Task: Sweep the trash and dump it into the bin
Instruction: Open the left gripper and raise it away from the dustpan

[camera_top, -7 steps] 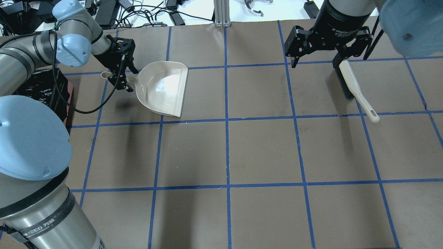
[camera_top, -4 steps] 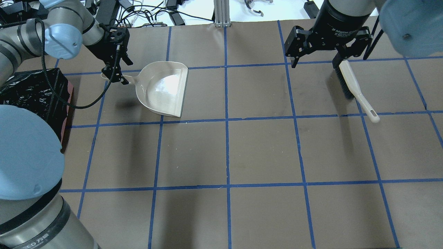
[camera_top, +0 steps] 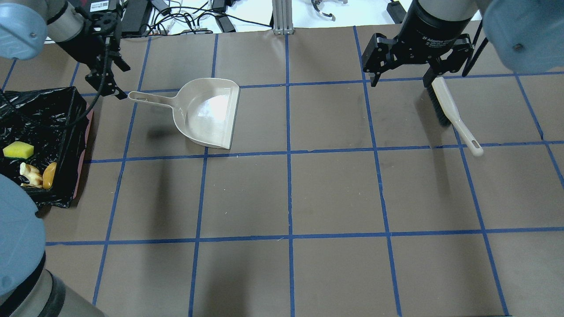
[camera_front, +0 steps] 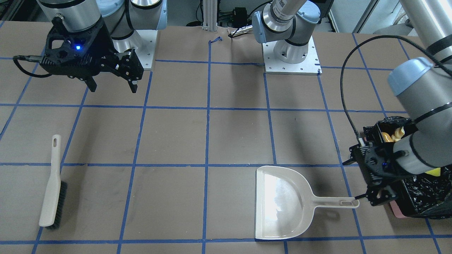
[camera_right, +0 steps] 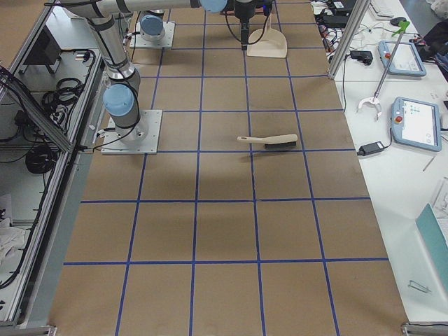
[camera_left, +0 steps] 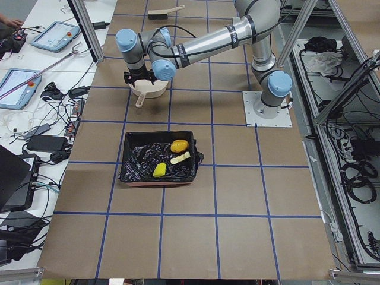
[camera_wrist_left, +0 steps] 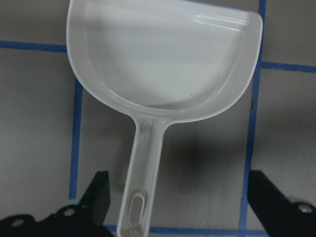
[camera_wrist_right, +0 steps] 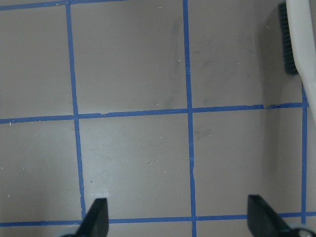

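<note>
The trash lies inside the bin, a pink container lined with a black bag at the table's left edge: a yellow sponge, a croissant and a potato-like lump. The side view shows the same bin and lump. The beige dustpan sits flat and holds nothing. My left gripper hovers open well above the tip of the dustpan's handle, which shows between the spread fingers without touching them. My right gripper hangs open beside the brush, holding nothing.
The brush lies flat on the brown, blue-taped table, bristles on their side. Cables and power bricks crowd the far table edge. An aluminium post stands at the far middle.
My left gripper has risen well above the dustpan handle, and the left arm has swung away, uncovering the bin. The dustpan, brush and right arm stay put.
</note>
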